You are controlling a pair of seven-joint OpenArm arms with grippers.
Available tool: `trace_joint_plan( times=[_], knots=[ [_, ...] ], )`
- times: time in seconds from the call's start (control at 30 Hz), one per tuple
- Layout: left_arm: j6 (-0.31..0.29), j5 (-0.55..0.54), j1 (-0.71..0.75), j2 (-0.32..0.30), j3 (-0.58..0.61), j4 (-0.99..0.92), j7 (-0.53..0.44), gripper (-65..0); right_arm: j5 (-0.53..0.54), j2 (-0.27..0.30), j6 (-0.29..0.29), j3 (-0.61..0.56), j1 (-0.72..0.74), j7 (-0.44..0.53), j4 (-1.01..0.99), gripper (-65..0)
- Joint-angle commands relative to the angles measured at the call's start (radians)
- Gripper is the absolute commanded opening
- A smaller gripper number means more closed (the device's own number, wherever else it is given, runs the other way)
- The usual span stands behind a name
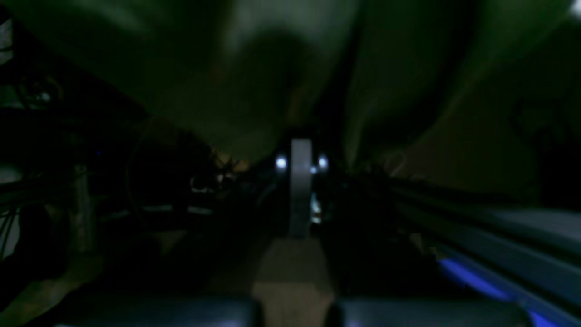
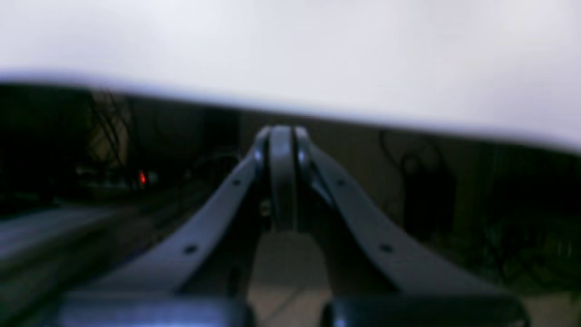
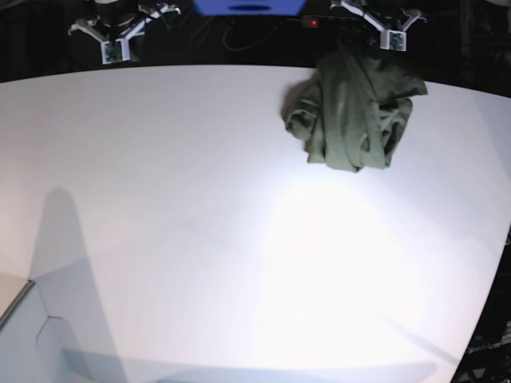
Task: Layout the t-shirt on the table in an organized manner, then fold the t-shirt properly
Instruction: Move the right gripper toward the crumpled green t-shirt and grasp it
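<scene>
Here both arms sit retracted past the table point(image 3: 160, 199), left end effector point(image 1: 301, 150) and right end effector point(image 2: 281, 136) closed, empty.

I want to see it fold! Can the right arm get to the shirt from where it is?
Probably, but not quickly. The right gripper is parked, shut, far along the table's back edge from the crumpled shirt. Nothing lies between them.

Right gripper point(image 2: 282, 150): grey curved fingers point(image 2: 363, 227), dark screw holes, pale centre strip; left gripper point(image 1: 301, 181): dim, pale strip, two bright glints.
</scene>
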Motion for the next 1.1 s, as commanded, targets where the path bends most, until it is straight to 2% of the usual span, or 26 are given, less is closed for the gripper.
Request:
trace_joint_plan(
  times=[0.0, 0.23, 0.33, 0.53, 0.63, 0.7, 0.9, 1.0, 1.07],
  knots=[
    [0.0, -0.005, 0.017, -0.007, -0.011, 0.04, -0.03, -64.9, 0.0, 0.004, 0.002, -0.001, -0.002, 0.016, 0.024, -65.0],
    [0.0, -0.005, 0.086, -0.007, -0.056, 0.216, -0.03, -64.9, 0.0, 0.004, 0.002, -0.002, 0.061, 0.016, 0.03, -65.0],
    [0.0, 0.0, 0.103, 0.026, -0.093, 0.278, -0.03, -64.9, 0.0, 0.004, 0.002, -0.004, 0.102, 0.013, 0.03, -65.0],
    [-0.006, -0.008, 0.098, 0.107, -0.263, 0.304, -0.028, -64.6, 0.0, 0.002, 0.002, -0.006, 0.182, 0.008, 0.03, -65.0],
    [-0.008, -0.008, 0.097, 0.122, -0.312, 0.305, -0.028, -64.3, 0.0, 0.002, 0.003, -0.006, 0.203, 0.007, 0.029, -65.0],
    [-0.006, -0.008, 0.095, 0.122, -0.323, 0.312, -0.022, -59.8, 0.0, 0.002, 0.003, -0.006, 0.214, 0.007, 0.027, -62.7],
    [-0.008, -0.01, 0.032, 0.125, -0.324, 0.318, 0.063, -33.1, 0.0, 0.002, 0.003, -0.006, 0.25, -0.047, 0.025, -52.4],
    [-0.008, -0.01, -0.017, 0.125, -0.324, 0.313, 0.11, -25.5, 0.0, 0.002, 0.003, -0.006, 0.263, -0.074, 0.025, -50.9],
    [-0.008, -0.01, -0.044, 0.125, -0.324, 0.313, 0.142, -23.8, 0.0, 0.002, 0.003, -0.006, 0.263, -0.074, 0.025, -51.0]
  ],
)
